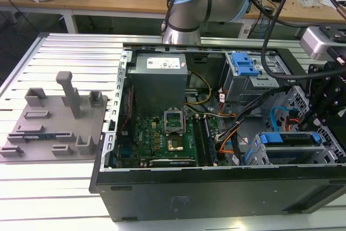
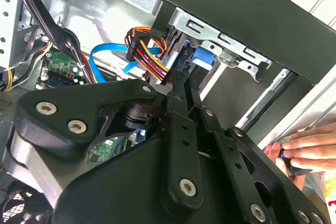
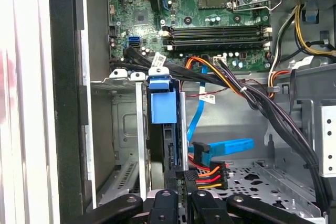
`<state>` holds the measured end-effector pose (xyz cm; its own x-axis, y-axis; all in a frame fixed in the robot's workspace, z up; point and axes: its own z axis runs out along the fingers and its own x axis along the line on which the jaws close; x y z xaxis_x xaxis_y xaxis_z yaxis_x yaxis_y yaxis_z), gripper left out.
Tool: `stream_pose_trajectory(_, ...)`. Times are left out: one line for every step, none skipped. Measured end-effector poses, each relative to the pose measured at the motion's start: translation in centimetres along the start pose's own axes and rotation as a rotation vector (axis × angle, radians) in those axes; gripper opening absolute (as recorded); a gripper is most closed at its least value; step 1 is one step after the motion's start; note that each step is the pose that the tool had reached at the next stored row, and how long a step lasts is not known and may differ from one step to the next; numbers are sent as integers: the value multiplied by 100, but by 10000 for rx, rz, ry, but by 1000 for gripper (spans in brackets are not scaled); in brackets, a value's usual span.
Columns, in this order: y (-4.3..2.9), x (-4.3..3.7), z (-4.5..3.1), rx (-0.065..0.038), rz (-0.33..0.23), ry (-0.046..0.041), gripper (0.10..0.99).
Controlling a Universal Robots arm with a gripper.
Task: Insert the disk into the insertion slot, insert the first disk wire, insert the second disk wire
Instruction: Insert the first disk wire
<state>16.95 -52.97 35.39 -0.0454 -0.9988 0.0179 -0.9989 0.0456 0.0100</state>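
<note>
The disk (image 3: 163, 106) stands edge-on in its blue frame inside the insertion slot (image 3: 122, 129), the grey cage at the case's front corner. In the exterior view the disk (image 1: 291, 139) lies at the lower right, with my gripper (image 1: 312, 120) just above it. The first disk wire (image 3: 198, 111), light blue, loops down to a dark plug against the disk's edge. The second disk wire (image 3: 211, 173), red and orange, ends in a black plug that my gripper (image 3: 182, 190) appears shut on, beside the disk. In the second wrist view the narrow fingers (image 2: 178, 114) meet that bundle (image 2: 148, 56).
Thick black cables (image 3: 252, 98) cross the case above the cage. The motherboard (image 1: 162, 133) and power supply (image 1: 159, 74) fill the case's left half. A blue-latched upper drive box (image 1: 246, 68) sits at the back. A person's hand (image 2: 304, 153) rests outside the case wall. A grey fixture (image 1: 54, 123) stands on the table.
</note>
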Motion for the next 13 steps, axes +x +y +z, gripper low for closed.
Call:
stream_pose_trajectory(0, 2, 2, 0, 1, 0, 165)
stream_pose_trajectory(0, 5, 4, 0, 3, 1, 165)
stream_pose_trajectory(0, 7, 7, 0, 5, 1, 165)
stream_pose_trajectory(0, 10, 10, 0, 7, 0, 165)
stream_pose_trajectory(-1, 13, 13, 0, 8, 0, 165)
stream_pose_trajectory(-1, 15, 17, 0, 10, 0, 165)
stream_pose_trajectory(-1, 18, 22, 0, 14, 2, 165)
stream_pose_trajectory(-1, 21, 30, 0, 19, 3, 165)
stream_pose_trajectory(-1, 22, 36, 0, 21, 1, 165)
stream_pose_trajectory(0, 22, 46, -1, 24, 0, 165)
stream_pose_trajectory(3, 22, 52, 0, 29, 1, 165)
stream_pose_trajectory(4, 22, 55, 0, 37, 1, 165)
stream_pose_trajectory(6, 23, 57, -1, 47, 1, 165)
